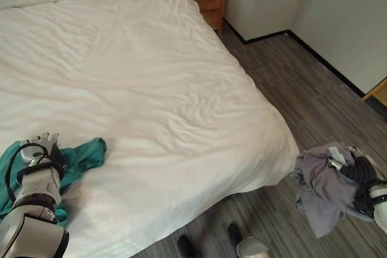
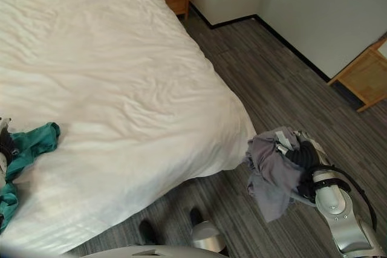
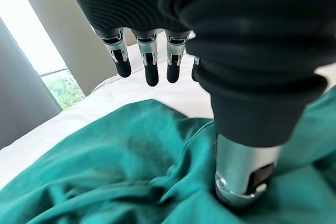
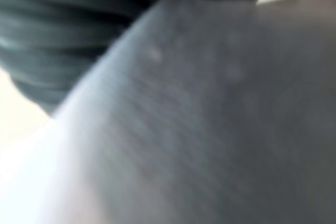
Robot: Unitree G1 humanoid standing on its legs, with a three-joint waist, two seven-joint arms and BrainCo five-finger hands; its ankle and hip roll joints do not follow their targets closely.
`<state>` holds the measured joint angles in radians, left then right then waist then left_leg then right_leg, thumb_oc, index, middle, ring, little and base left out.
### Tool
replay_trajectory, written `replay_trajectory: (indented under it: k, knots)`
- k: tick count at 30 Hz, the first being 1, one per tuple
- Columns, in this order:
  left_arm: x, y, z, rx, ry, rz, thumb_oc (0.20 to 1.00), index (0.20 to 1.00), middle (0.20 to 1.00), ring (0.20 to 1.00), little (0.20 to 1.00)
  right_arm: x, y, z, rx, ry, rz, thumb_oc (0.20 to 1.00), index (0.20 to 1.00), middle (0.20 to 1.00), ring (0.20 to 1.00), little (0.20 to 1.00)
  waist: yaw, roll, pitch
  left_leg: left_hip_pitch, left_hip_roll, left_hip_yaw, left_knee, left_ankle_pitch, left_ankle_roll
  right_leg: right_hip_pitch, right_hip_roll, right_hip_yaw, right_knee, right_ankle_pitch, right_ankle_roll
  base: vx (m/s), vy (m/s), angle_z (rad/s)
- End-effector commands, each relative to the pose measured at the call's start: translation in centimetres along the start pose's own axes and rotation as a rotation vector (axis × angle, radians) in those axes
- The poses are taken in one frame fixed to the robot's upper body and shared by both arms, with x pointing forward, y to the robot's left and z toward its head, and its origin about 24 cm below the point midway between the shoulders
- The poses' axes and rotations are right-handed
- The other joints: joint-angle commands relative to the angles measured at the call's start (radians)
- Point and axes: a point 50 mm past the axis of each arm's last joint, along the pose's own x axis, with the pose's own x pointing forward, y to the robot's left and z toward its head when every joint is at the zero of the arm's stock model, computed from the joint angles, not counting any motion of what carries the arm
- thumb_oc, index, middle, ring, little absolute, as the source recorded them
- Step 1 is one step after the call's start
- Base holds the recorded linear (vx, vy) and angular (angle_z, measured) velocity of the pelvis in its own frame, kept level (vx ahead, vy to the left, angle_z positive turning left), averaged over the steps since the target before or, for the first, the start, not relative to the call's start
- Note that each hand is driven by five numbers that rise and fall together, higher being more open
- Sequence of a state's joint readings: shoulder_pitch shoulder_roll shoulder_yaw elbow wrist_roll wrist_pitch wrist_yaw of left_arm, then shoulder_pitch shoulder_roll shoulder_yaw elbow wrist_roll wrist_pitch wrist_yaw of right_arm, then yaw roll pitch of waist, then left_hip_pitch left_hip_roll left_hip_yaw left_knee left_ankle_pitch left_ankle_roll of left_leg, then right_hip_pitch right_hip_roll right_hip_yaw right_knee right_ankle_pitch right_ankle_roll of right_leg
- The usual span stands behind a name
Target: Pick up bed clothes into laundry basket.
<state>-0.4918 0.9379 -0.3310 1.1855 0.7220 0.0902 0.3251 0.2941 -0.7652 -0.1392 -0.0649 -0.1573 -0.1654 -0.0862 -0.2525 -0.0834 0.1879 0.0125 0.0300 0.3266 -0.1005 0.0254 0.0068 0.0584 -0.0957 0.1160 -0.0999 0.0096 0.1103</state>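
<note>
**Grey garment held over the floor, teal garment on the bed**

A crumpled grey cloth garment (image 2: 272, 170) is grasped by the right hand (image 2: 302, 152) above the wood-look floor (image 2: 284, 83). A crumpled teal cloth garment (image 1: 81, 155) is lain on the white-sheeted bed (image 1: 151, 89), touched by the left hand (image 1: 39, 149), whose fingers (image 3: 152, 69) are kept straight and released.

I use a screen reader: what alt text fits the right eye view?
The right robot hand holds a grey garment over the dark floor beside a white bed, where a teal garment lies.
</note>
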Motion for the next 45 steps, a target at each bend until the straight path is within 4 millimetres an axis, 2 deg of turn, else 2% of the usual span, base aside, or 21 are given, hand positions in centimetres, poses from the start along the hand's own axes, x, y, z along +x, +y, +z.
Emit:
replay_trajectory:
  k: [1, 6, 11, 13, 15, 17, 18, 19, 20, 21, 26, 30, 31, 34, 36, 37, 40, 41, 42, 43, 45]
  knots:
    - [0.5, 1.9, -3.2, 0.037, 0.107, 0.045, 1.000, 1.000, 1.000, 1.000, 1.000, 2.1, -3.9, 2.5, -0.061, -0.149, -0.182, 0.200, 0.200, 0.200, 0.200, 0.200, 0.046, 0.005, -0.034, 0.054, 0.016, 0.000, 0.013, -0.101, -0.017, -0.063, -0.104, -0.080, 0.042, 0.105, 0.122, 0.04, 0.080, 0.03]
    - [0.5, 2.7, -4.1, 0.062, 0.127, 0.069, 1.000, 1.000, 1.000, 1.000, 1.000, 2.1, -3.4, 1.5, -0.055, -0.101, -0.175, 0.200, 0.200, 0.200, 0.200, 0.200, 0.057, -0.008, -0.020, 0.045, 0.011, -0.009, 0.013, -0.102, -0.011, -0.070, -0.109, -0.091, 0.048, 0.119, 0.129, 0.00, 0.054, 0.07]
    - [-0.2, 8.1, -11.9, 0.127, 0.301, 0.183, 1.000, 1.000, 1.000, 1.000, 1.000, 2.0, -4.4, 2.1, 0.021, -0.138, -0.203, 0.200, 0.200, 0.200, 0.200, 0.200, 0.089, -0.074, 0.070, -0.050, 0.043, -0.025, 0.013, -0.067, -0.011, -0.157, -0.082, -0.105, 0.059, 0.154, 0.136, -0.13, -0.008, -0.07]
    - [-1.0, 7.9, -13.6, 0.135, 0.348, 0.188, 1.000, 1.000, 1.000, 1.000, 1.000, 1.6, -4.7, 2.6, 0.049, -0.165, -0.212, 0.200, 0.200, 0.200, 0.200, 0.200, 0.093, -0.083, 0.082, -0.075, 0.050, -0.034, 0.013, -0.058, -0.012, -0.176, -0.077, -0.116, 0.057, 0.163, 0.136, -0.13, -0.059, 0.12]
    - [-3.9, 3.9, -17.1, 0.144, 0.424, 0.108, 1.000, 1.000, 1.000, 1.000, 1.000, 0.0, -4.3, 1.7, 0.114, -0.145, -0.225, 0.200, 0.200, 0.200, 0.200, 0.200, 0.133, -0.111, 0.123, -0.168, 0.081, -0.061, 0.013, -0.021, -0.026, -0.228, -0.066, -0.172, 0.035, 0.192, 0.133, -0.16, -0.104, 0.24]
    - [-4.5, 2.5, -17.1, 0.125, 0.420, 0.089, 1.000, 1.000, 1.000, 1.000, 1.000, -0.4, -4.0, 1.8, 0.143, -0.142, -0.229, 0.200, 0.200, 0.200, 0.200, 0.200, 0.136, -0.120, 0.127, -0.204, 0.085, -0.076, 0.013, -0.011, -0.029, -0.244, -0.062, -0.192, 0.026, 0.191, 0.131, -0.05, -0.066, 0.04]
    - [-5.3, 0.7, -16.7, 0.120, 0.396, 0.088, 0.940, 0.940, 0.940, 0.940, 0.940, -1.2, -3.7, 1.7, 0.160, -0.141, -0.238, 0.200, 0.200, 0.200, 0.200, 0.200, 0.144, -0.123, 0.128, -0.224, 0.084, -0.089, 0.013, -0.007, -0.030, -0.256, -0.060, -0.206, 0.022, 0.188, 0.127, -0.03, -0.053, 0.50]
    - [-4.9, -0.4, -13.9, 0.054, 0.321, 0.134, 0.492, 0.492, 0.492, 0.492, 0.492, -1.9, -2.9, 1.2, 0.231, -0.113, -0.271, 0.200, 0.200, 0.200, 0.200, 0.200, 0.158, -0.135, 0.136, -0.268, 0.083, -0.117, 0.013, 0.002, -0.034, -0.274, -0.060, -0.230, 0.015, 0.179, 0.123, -0.04, -0.064, 0.63]
    - [-4.8, -0.9, -12.9, 0.029, 0.288, 0.144, 0.492, 0.492, 0.492, 0.492, 0.492, -2.3, -2.6, 0.9, 0.256, -0.092, -0.284, 0.200, 0.200, 0.200, 0.200, 0.200, 0.164, -0.139, 0.138, -0.276, 0.081, -0.124, 0.013, 0.002, -0.034, -0.279, -0.061, -0.232, 0.013, 0.174, 0.121, -0.04, -0.054, 0.70]
    - [-5.4, -1.9, -11.9, 0.009, 0.254, 0.145, 0.200, 0.200, 0.200, 0.200, 0.200, -2.8, -2.3, 0.5, 0.278, -0.066, -0.291, 0.200, 0.200, 0.200, 0.200, 0.200, 0.174, -0.140, 0.138, -0.279, 0.079, -0.131, 0.013, -0.001, -0.035, -0.281, -0.061, -0.237, 0.013, 0.168, 0.119, 0.00, -0.023, 0.44]
    - [-8.4, -6.2, -8.1, -0.149, 0.133, 0.041, 0.200, 0.200, 0.200, 0.200, 0.200, -3.8, -1.9, -0.2, 0.360, -0.008, -0.303, 0.200, 0.200, 0.200, 0.200, 0.200, 0.211, -0.141, 0.118, -0.224, 0.062, -0.129, 0.013, -0.038, -0.028, -0.232, -0.065, -0.232, 0.014, 0.125, 0.098, 0.01, 0.015, 0.18]
    - [-8.3, -6.0, -6.3, -0.218, 0.082, 0.038, 0.200, 0.200, 0.200, 0.200, 0.200, -3.7, -1.9, -0.2, 0.377, -0.002, -0.287, 0.200, 0.200, 0.200, 0.200, 0.200, 0.214, -0.132, 0.106, -0.195, 0.053, -0.125, 0.013, -0.040, -0.024, -0.205, -0.070, -0.235, 0.020, 0.115, 0.092, 0.03, 0.044, 0.02]
    - [-7.3, -3.3, -3.8, -0.288, -0.012, 0.143, 0.200, 0.200, 0.200, 0.200, 0.200, -3.3, -1.3, 0.0, 0.397, -0.001, -0.258, 0.200, 0.200, 0.200, 0.200, 0.200, 0.210, -0.119, 0.097, -0.157, 0.043, -0.128, 0.013, -0.055, -0.022, -0.177, -0.073, -0.233, 0.033, 0.104, 0.088, 0.01, 0.040, -0.10]
    - [-6.8, -0.8, -2.3, -0.353, -0.074, 0.260, 0.200, 0.200, 0.200, 0.200, 0.200, -3.3, -1.1, 0.4, 0.409, -0.014, -0.244, 0.200, 0.200, 0.200, 0.200, 0.200, 0.209, -0.117, 0.103, -0.147, 0.036, -0.129, 0.013, -0.051, -0.020, -0.172, -0.075, -0.232, 0.043, 0.104, 0.085, 0.00, 0.017, 0.00]
    - [-6.8, -0.8, -2.3, -0.353, -0.073, 0.260, 0.200, 0.200, 0.200, 0.200, 0.200, -3.3, -1.0, 0.4, 0.409, -0.014, -0.244, 0.200, 0.200, 0.200, 0.200, 0.200, 0.209, -0.117, 0.102, -0.148, 0.035, -0.129, 0.013, -0.050, -0.020, -0.173, -0.076, -0.232, 0.043, 0.105, 0.085, 0.01, 0.022, -0.03]
    - [-4.7, 3.7, 2.1, -0.553, -0.180, 0.417, 0.200, 0.200, 0.200, 0.200, 0.200, -2.3, -0.5, 1.4, 0.435, -0.063, -0.211, 0.200, 0.200, 0.200, 0.200, 0.200, 0.188, -0.118, 0.103, -0.121, 0.029, -0.119, 0.013, -0.061, -0.021, -0.161, -0.079, -0.233, 0.052, 0.094, 0.087, 0.01, 0.042, -0.01]
    - [-5.4, 5.4, 4.2, -0.712, -0.255, 0.485, 0.200, 0.200, 0.200, 0.200, 0.200, -2.4, -0.1, 1.8, 0.440, -0.077, -0.199, 0.200, 0.200, 0.200, 0.200, 0.200, 0.182, -0.117, 0.102, -0.113, 0.028, -0.113, 0.013, -0.064, -0.019, -0.159, -0.080, -0.235, 0.052, 0.097, 0.089, 0.00, 0.013, -0.09]
    - [-5.8, 7.9, 5.8, -0.892, -0.319, 0.581, 0.200, 0.200, 0.200, 0.200, 0.200, -2.3, 0.3, 1.7, 0.450, -0.066, -0.205, 0.200, 0.200, 0.200, 0.200, 0.200, 0.172, -0.118, 0.099, -0.103, 0.029, -0.106, 0.013, -0.068, -0.019, -0.156, -0.082, -0.234, 0.053, 0.101, 0.090, 0.00, -0.003, -0.25]
    - [-5.8, 8.0, 5.8, -0.894, -0.318, 0.582, 0.200, 0.200, 0.200, 0.200, 0.200, -2.3, 0.3, 1.7, 0.450, -0.067, -0.207, 0.200, 0.200, 0.200, 0.200, 0.200, 0.172, -0.119, 0.100, -0.107, 0.028, -0.105, 0.013, -0.061, -0.019, -0.160, -0.082, -0.232, 0.053, 0.106, 0.089, 0.01, 0.009, -0.16]
    - [-5.7, 11.5, 6.1, -0.988, -0.353, 0.679, 0.200, 0.200, 0.200, 0.200, 0.200, -1.9, 0.4, 1.8, 0.446, -0.072, -0.187, 0.200, 0.200, 0.200, 0.200, 0.200, 0.158, -0.115, 0.087, -0.096, 0.030, -0.096, 0.013, -0.071, -0.018, -0.155, -0.082, -0.228, 0.053, 0.103, 0.091, 0.05, 0.029, -0.12]
    - [-4.5, 13.6, 6.8, -1.051, -0.381, 0.718, 0.200, 0.200, 0.200, 0.200, 0.200, -0.7, 0.2, 2.3, 0.417, -0.107, -0.183, 0.200, 0.200, 0.200, 0.200, 0.200, 0.136, -0.111, 0.063, -0.072, 0.032, -0.076, 0.013, -0.077, -0.021, -0.147, -0.084, -0.219, 0.053, 0.106, 0.095, 0.10, 0.051, -0.24]
